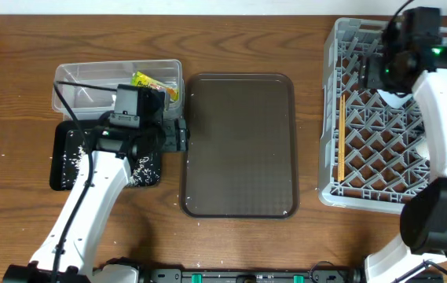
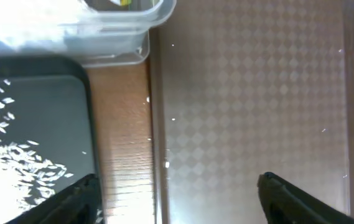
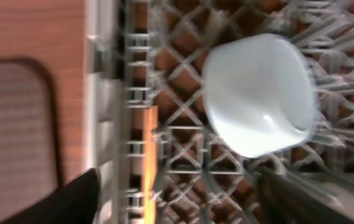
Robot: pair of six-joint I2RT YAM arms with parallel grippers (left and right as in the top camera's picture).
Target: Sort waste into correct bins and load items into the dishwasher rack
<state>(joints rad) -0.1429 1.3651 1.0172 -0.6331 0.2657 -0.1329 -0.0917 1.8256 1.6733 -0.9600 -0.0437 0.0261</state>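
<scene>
The grey dishwasher rack (image 1: 380, 169) stands at the right. A white cup (image 3: 260, 93) lies on its side on its lattice, and the wooden chopsticks (image 1: 338, 137) lie along its left wall. My right gripper (image 3: 177, 199) is open and empty just above the rack, beside the cup. My left gripper (image 2: 177, 202) is open and empty over the gap between the black tray (image 1: 70, 161) and the brown serving tray. Rice grains (image 2: 15, 162) lie scattered in the black tray. The snack wrapper (image 1: 154, 85) lies in the clear tub (image 1: 89, 79). A blue dish is partly in view at the far right.
The large brown serving tray (image 1: 239, 145) lies in the middle of the table and holds a few stray rice grains (image 2: 173, 118). The clear tub touches the far edge of the black tray. Bare wooden table surrounds everything.
</scene>
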